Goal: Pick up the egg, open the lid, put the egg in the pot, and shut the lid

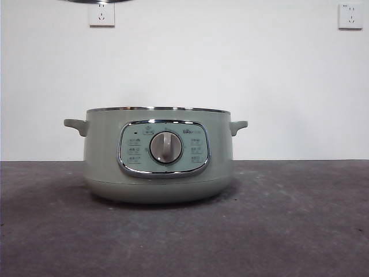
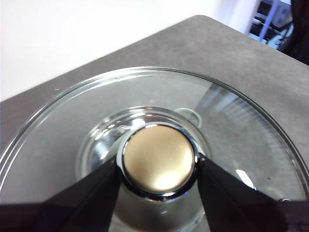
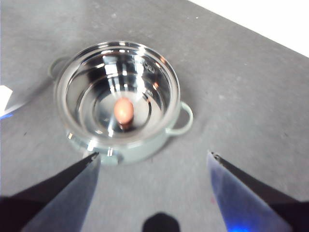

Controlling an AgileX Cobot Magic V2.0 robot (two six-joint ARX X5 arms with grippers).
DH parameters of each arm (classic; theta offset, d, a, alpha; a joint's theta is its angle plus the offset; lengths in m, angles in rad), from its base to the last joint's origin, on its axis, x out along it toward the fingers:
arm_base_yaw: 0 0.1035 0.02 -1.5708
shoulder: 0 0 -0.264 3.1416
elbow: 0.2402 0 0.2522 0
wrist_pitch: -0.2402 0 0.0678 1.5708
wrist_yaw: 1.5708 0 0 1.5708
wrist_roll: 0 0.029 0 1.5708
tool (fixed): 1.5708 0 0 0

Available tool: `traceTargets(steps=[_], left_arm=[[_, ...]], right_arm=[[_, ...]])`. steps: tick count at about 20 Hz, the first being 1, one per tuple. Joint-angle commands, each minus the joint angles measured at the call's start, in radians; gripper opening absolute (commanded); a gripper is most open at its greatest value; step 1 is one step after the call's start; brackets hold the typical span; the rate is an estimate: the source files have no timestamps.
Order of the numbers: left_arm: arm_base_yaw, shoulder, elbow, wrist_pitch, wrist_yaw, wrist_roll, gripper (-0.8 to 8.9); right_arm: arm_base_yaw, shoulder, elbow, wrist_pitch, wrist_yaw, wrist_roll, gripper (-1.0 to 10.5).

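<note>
Egg (image 3: pixel 123 110) sits in pot (image 3: pixel 120 101), right gripper (image 3: pixel 153 157) wide and empty, left gripper (image 2: pixel 159 166) clamping lid (image 2: pixel 231 125) knob: off-centre lowering could catch the rim.

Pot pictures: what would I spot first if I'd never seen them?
The big green pot stands open mid-table, shiny inside. A little brown egg lies on its bottom. The left gripper holds the glass lid up by its knob, and the right gripper hangs open above the pot.
</note>
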Motion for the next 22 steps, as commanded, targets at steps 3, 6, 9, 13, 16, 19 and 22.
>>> traceTargets(steps=[3,6,9,13,16,19,22], left_arm=[[-0.047,0.119,0.003,0.115,-0.012,-0.003,-0.06],[-0.072,0.214,0.003,0.177,-0.043,0.005,-0.06],[-0.073,0.292,0.002,0.229,-0.041,0.013,-0.06],[-0.072,0.348,0.002,0.259,-0.041,0.017,-0.06],[-0.072,0.379,0.002,0.282,-0.041,0.023,-0.06],[-0.073,0.404,0.002,0.304,-0.041,0.023,-0.06],[-0.077,0.425,0.002,0.321,-0.041,0.023,-0.06]], right_arm=[[0.001,-0.143,-0.041,-0.024,-0.032,0.023,3.8],[0.002,-0.266,-0.117,-0.024,-0.034,0.057,3.8],[0.002,-0.377,-0.236,-0.024,-0.029,0.091,3.8],[0.002,-0.480,-0.369,-0.024,-0.022,0.130,3.8],[0.002,-0.546,-0.457,-0.024,-0.013,0.158,3.8],[0.002,-0.599,-0.526,-0.024,0.014,0.182,3.8],[0.001,-0.640,-0.573,-0.024,0.033,0.199,3.8]])
